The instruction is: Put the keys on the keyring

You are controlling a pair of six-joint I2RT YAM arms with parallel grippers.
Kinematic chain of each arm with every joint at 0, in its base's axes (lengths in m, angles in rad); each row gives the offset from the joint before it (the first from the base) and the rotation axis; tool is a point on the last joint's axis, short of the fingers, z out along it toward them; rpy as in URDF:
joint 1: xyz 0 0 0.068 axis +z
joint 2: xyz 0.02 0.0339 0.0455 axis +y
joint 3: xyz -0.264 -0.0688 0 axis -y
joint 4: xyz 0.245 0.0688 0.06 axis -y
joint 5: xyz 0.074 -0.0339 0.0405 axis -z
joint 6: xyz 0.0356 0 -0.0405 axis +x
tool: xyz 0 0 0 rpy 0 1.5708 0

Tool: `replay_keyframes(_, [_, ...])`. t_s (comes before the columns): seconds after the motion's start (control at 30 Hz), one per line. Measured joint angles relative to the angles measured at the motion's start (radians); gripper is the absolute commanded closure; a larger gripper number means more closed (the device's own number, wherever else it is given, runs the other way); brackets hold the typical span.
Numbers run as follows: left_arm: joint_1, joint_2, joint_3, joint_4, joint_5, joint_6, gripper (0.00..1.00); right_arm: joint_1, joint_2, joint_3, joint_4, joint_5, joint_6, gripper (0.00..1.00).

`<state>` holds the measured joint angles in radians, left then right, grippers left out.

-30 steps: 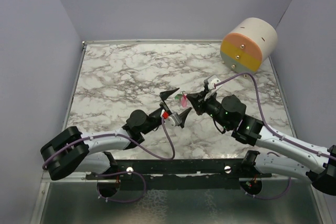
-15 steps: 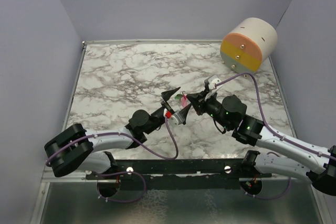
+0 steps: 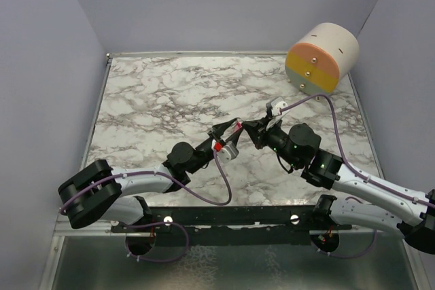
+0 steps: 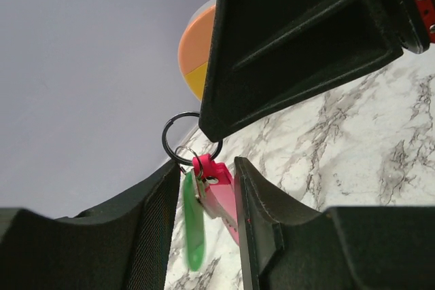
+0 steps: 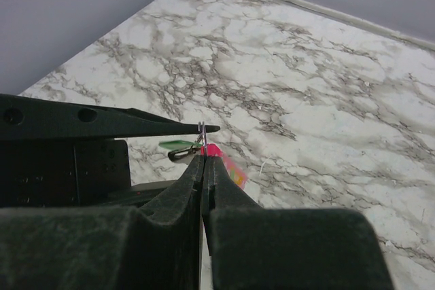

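"What takes up most of the space?"

"A glossy white marble-patterned tabletop (image 3: 156, 93) with grey veins. At its far right corner sits a squat cream cylinder with orange and yellow bands (image 3: 322, 58), small studs dotting its flat face."

"And the arms?"

"The left arm (image 3: 136, 183) and the right arm (image 3: 367, 188) are white-shelled with black joints, and they meet over the middle. The right gripper (image 5: 202, 159) has its smooth, wedge-shaped black jaws clenched on a thin dark wire keyring (image 4: 164, 139), held up off the marble. The left gripper (image 3: 235, 132) has mesh-textured jaws standing partway closed. Whether they pinch anything, I cannot tell."

"Where are the keys?"

"Both hang from that ring, between the left jaws. The longer pink-red plastic key (image 4: 221, 198) is blocky and lies against one jaw. The short bright green plastic key (image 4: 194, 225) is rounded, glossy and a little blurred."
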<state>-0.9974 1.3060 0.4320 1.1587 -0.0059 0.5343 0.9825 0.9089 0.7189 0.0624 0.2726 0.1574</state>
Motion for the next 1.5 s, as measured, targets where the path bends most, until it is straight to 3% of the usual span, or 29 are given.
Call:
replay_keyframes(0.37, [0.0,0.0,-0.001,0.0,-0.004,-0.016,0.63,0.0,-0.006,-0.014,0.053,0.001,0.005,0.99])
replay_keyframes(0.8, [0.0,-0.005,-0.002,0.0,-0.002,-0.05,0.76,0.0,-0.015,-0.079,0.195,0.001,0.006,0.99])
replay_keyframes(1.13, [0.0,-0.006,-0.002,-0.001,0.024,-0.075,0.76,0.0,-0.018,-0.124,0.291,0.001,0.003,0.99])
replay_keyframes(1.2, [0.0,-0.006,-0.002,-0.001,0.029,-0.081,0.72,0.0,-0.019,-0.138,0.319,0.001,0.0,0.99])
replay_keyframes(1.5, [0.0,-0.03,-0.002,-0.004,0.065,-0.117,0.27,0.0,-0.017,-0.164,0.402,0.001,-0.016,0.99])
